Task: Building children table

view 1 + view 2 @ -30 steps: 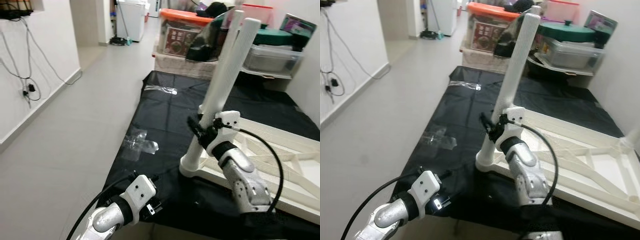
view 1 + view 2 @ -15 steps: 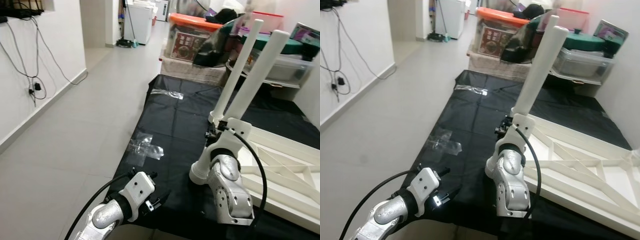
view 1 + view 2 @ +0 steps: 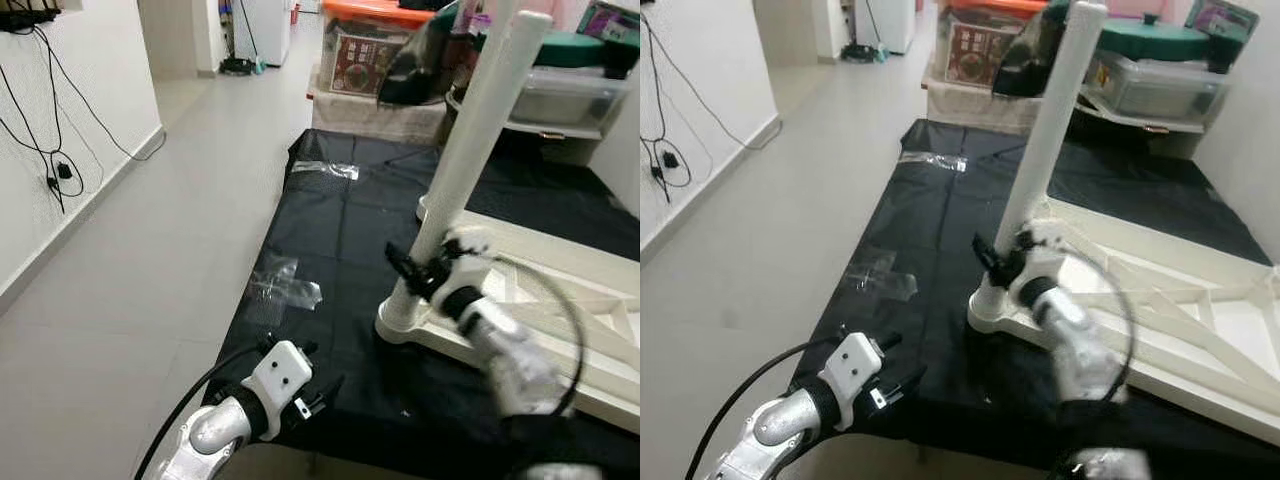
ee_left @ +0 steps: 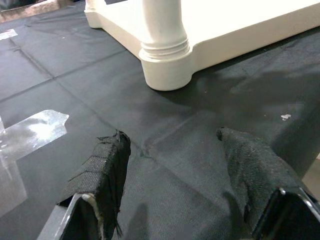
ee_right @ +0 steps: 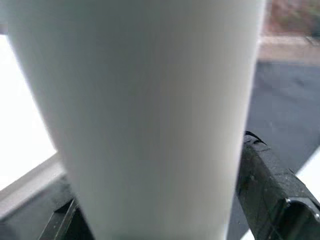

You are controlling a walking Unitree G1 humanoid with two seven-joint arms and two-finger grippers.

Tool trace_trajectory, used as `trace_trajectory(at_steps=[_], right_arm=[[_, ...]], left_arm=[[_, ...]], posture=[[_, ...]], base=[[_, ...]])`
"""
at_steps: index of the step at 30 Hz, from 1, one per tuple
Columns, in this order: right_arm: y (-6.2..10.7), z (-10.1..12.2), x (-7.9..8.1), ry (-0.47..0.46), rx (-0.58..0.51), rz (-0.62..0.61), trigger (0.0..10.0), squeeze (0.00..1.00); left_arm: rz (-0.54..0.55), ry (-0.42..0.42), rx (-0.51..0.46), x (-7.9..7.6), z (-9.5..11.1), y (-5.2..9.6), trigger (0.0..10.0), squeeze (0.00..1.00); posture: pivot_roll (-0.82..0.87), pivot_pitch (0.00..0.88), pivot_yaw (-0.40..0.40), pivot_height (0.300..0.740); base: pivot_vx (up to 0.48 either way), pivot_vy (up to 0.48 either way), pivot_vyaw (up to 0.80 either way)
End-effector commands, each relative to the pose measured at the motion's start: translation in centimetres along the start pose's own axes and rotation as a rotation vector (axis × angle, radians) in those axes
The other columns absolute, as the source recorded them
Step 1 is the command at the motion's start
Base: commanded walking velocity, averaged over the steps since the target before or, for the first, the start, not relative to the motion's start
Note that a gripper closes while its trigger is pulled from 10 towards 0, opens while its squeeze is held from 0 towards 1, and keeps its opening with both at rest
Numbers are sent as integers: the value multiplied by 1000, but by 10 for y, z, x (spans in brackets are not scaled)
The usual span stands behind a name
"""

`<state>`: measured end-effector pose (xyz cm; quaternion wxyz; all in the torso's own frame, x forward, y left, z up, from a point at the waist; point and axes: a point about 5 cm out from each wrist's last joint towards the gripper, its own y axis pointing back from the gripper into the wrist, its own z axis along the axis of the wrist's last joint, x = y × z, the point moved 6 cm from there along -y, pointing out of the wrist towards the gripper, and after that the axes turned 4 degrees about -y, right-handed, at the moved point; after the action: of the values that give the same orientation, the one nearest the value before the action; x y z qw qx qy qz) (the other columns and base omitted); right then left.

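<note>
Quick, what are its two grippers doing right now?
Left gripper: open, holding nothing, low over the black sheet.
Right gripper: fingers around the white table leg; how tight, cannot be told.

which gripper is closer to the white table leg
Right. The right gripper is at the lower part of the upright table leg, its fingers either side of it. The left gripper hangs open over the black sheet, apart from the leg.

A big black sheet lies flat on a raised work surface. On the sheet rests a white table, turned upside down with its legs up. Beside the table, nearer the wall, a crumpled bit of clear tape sticks to the sheet. Another shiny strip lies farther off.
</note>
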<state>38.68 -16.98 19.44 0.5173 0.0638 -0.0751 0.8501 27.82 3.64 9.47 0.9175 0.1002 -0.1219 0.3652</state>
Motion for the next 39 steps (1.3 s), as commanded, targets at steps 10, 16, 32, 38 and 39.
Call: trace_trajectory(at_steps=[10,16,32,38,39], right_arm=[[-17,-1,37,-32,151,475,10000,0],[-21,1,55,-55,159,613,10000,0],[-41,-2,19,-12,19,147,0,0],[-5,-8,-45,11,-39,-544,0,0],[-5,-8,-45,11,-39,-544,0,0]], left_arm=[[-5,-15,-2,-3,0,-3,10000,0],[-3,-19,-3,-3,0,-2,10000,0],[-2,-10,-5,-4,1,0,10000,0],[14,-4,-11,-1,2,-2,10000,0],[14,-4,-11,-1,2,-2,10000,0]], posture=[[179,0,-141,740],[187,0,-147,740],[169,0,-139,740],[153,0,-129,740],[153,0,-129,740]], base=[[0,0,0],[0,0,0],[0,0,0],[0,0,0],[0,0,0]])
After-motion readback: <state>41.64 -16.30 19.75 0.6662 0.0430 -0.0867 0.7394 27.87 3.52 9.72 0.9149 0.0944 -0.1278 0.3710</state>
